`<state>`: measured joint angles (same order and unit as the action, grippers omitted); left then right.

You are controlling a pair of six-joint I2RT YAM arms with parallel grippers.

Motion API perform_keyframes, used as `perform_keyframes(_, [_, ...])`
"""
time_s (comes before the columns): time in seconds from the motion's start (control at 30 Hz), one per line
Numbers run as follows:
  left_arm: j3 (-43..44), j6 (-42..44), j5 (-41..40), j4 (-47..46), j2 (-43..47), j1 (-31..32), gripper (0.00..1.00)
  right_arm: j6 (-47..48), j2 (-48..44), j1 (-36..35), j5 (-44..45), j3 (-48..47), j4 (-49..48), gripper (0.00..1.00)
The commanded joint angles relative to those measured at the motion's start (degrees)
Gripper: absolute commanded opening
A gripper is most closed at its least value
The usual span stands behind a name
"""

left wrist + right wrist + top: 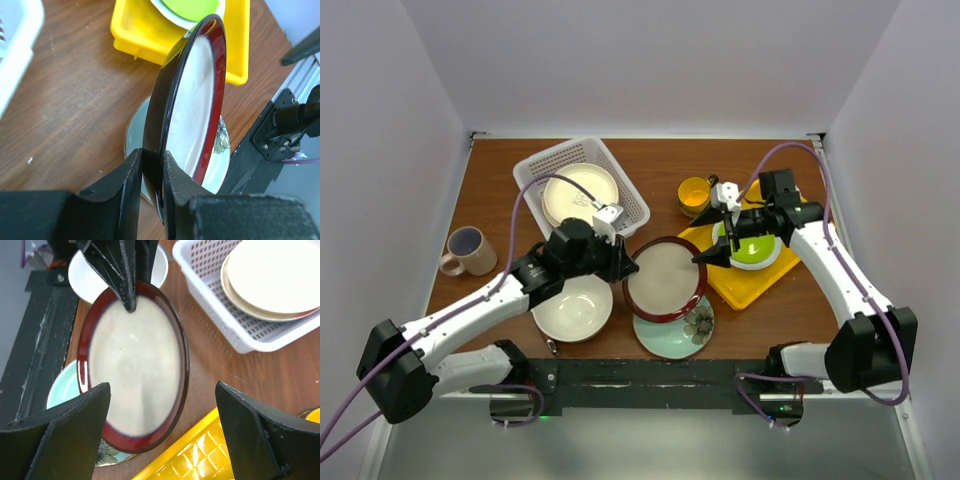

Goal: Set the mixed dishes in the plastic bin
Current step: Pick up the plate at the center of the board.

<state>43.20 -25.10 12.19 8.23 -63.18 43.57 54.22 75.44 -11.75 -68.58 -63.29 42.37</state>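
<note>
Gripping hand: left gripper (151, 165) is clamped on the rim of the dark red-rimmed bowl (195, 100), one finger on each face.
Where the bowl is: mid-table, right of the plastic bin (535, 165), not in it.
Other hand: right gripper (715, 240) spread wide, holding nothing, beside the bowl's right rim at the yellow tray's (755, 285) edge.
Hidden: pale green flowered plate (688, 330) is partly covered by the bowl; whether the two touch cannot be told.
In the bin: cream plate (580, 195) on top, a pinkish rim beneath it; the number stacked is unclear.
Hard to make out: lime-green plate (757, 252) partly behind the right arm.
Elsewhere: large cream bowl (572, 310) under the left arm; yellow mug (693, 195); pinkish mug (468, 250) at far left.
Surface: brown wood-grain table (500, 200).
Room: plain white walls on three sides.
</note>
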Motion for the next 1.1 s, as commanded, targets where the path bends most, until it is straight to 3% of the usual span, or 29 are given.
perform_keyframes(0.0, [2.2,-2.8,4.3,-8.3,4.4,-2.2,0.0,-4.6,-2.9,2.4,-6.1,1.7,-5.0,0.91])
perform_keyframes(0.57, [5.8,-2.9,2.0,-2.3,11.3,-13.3,0.0,-12.8,-8.2,7.5,-7.9,4.8,-13.4,0.96])
perform_keyframes(1.07, [7.6,-9.3,6.9,-7.4,10.5,-29.0,0.0,-12.9,-7.7,8.1,-7.9,5.0,-13.4,0.96])
